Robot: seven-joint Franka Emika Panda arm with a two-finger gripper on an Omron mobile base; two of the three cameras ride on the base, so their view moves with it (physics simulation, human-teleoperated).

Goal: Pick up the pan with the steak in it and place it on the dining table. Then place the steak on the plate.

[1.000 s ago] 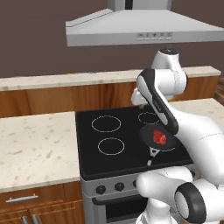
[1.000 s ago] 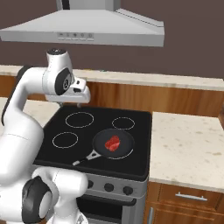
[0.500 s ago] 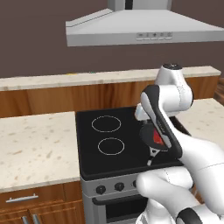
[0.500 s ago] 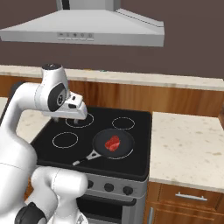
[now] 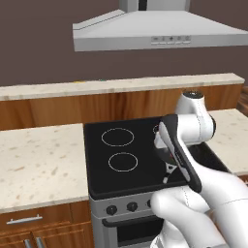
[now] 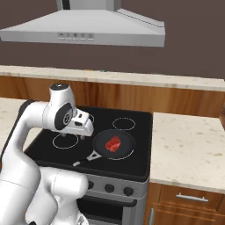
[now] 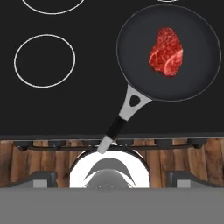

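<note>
Steak [image 7: 166, 52] lies inside the pan [image 7: 168, 51], about in the middle, and you can see it red and marbled in the hand view. The pan sits flat on the black stovetop [image 7: 65, 105], on the burner at the front right as you look from the right base view, where the pan [image 6: 114, 144] and the steak [image 6: 113, 143] are both plain to see. Its handle [image 7: 124, 115] has a metallic part with a hole near the pan body, then a dark grip, then a light metallic end that reaches the front edge of the stovetop.

Your gripper [image 7: 109, 178] hangs above the front edge of the stove, looking straight down. The two finger tips [image 7: 39, 178] stand far apart, at the two bottom corners of the hand view, so the jaws are wide open and they hold nothing. The end of the handle lies between them in that view, but nothing touches it.

In the right base view you find the gripper [image 6: 72, 136] to the left of the pan, above the stovetop near a white burner ring [image 6: 65, 140]. In the left base view the arm covers most of the pan; only the handle [image 5: 168, 174] shows below the forearm.

The range hood [image 6: 83, 30] hangs above the stove, and the beige speckled counter [image 6: 186, 149] runs on both sides of it.
</note>
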